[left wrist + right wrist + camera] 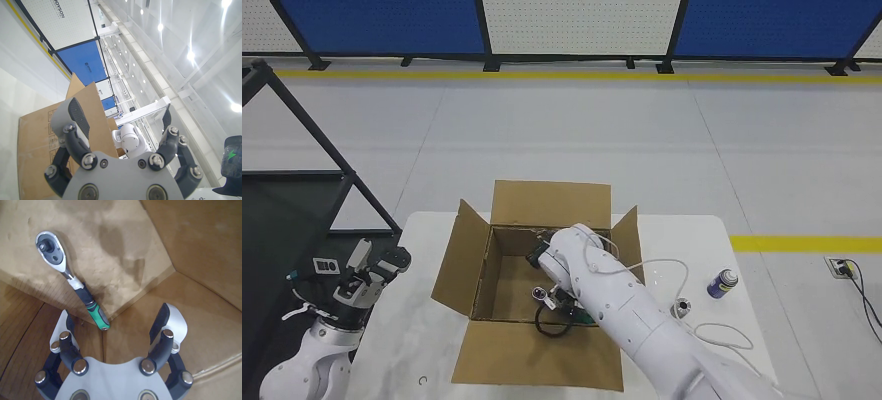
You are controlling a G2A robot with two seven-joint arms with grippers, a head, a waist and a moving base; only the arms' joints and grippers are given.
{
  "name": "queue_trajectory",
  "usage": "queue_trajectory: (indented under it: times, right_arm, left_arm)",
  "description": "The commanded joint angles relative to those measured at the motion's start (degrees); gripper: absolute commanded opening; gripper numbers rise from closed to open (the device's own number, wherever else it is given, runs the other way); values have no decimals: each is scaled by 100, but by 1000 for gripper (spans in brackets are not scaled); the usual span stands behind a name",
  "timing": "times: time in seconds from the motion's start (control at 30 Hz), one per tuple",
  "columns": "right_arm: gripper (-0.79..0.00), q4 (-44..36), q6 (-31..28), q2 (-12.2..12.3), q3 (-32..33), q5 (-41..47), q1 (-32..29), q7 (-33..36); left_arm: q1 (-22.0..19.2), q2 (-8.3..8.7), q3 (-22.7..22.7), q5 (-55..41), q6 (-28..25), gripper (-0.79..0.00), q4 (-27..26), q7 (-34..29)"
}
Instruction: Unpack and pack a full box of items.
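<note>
The box (550, 203) stands open mid-table, and the unpacking looks well along. A small bottle (723, 283) and a small round piece (679, 309) are already out on the table (682, 240), at about 3 o'clock from the box. A green-handled ratchet wrench (75, 285) lies in a floor corner, seemingly toward 5 o'clock. The right gripper (115, 311) hangs inside the box just above the handle's end, jaws spread and empty. The left gripper (121, 106), at 9 o'clock beside the box, also gapes with nothing held. Judging from this, the wrench has yet to come out, and all the repacking remains.
</note>
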Motion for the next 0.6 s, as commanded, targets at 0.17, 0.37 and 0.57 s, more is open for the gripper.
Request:
queue_trajectory:
  times: [0.17, 0.37, 0.57]
  right_arm:
    - [0, 390, -320, -197, -109, 41, 17, -195]
    - [0, 570, -486, -348, -147, 139, -32, -284]
    - [0, 641, -536, -434, -142, 205, -37, -286]
  left_arm:
    - [-65, -3, 25, 3, 16, 0, 68, -2]
    - [-131, -4, 40, 26, 34, 0, 119, 1]
    - [-184, -7, 81, 41, 44, 0, 162, -15]
